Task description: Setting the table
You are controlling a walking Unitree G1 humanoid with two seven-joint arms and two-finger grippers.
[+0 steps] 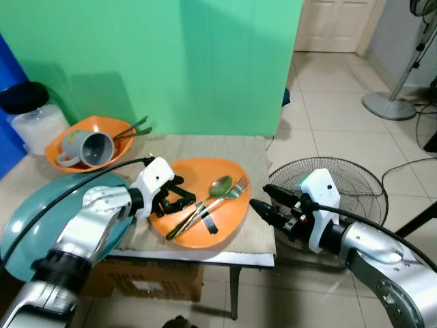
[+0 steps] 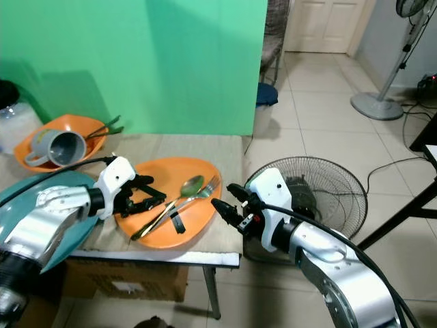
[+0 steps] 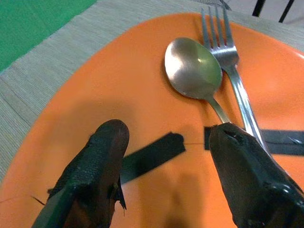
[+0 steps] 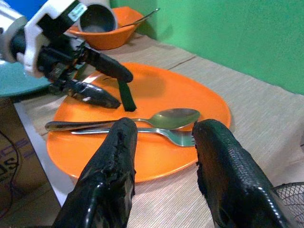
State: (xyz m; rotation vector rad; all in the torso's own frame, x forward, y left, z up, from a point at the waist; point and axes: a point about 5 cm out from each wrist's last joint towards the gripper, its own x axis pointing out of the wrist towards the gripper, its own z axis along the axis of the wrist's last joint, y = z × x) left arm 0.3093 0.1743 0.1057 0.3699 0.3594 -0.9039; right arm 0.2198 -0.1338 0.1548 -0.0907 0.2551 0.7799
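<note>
Hovering low over the orange plate, my left gripper has its fingers spread wide w/ nothing between them, tips just above the plate's surface by a strip of black tape stuck there. One fingertip sits right by the spoon handle; can't tell if it touches. Spoon & fork lie side by side on the plate, bowl and tines pointing toward the far right rim, handles running back toward my left gripper. My right gripper is off the table's right edge, near the plate rim, fingers apart & empty, aimed across at the spoon & fork. Plate rests directly on the wood-grain table top, near the front edge. Further left, under my left arm, a teal round lid or dish. Back left: an orange bowl holding a grey mug tipped on its side, plus dark utensils leaning over the rim. Behind that, a clear jar w/ black lid. Green backdrop behind the table. On the tiled floor to the right, a fan head lying by the table, and a standing fan further back.
</note>
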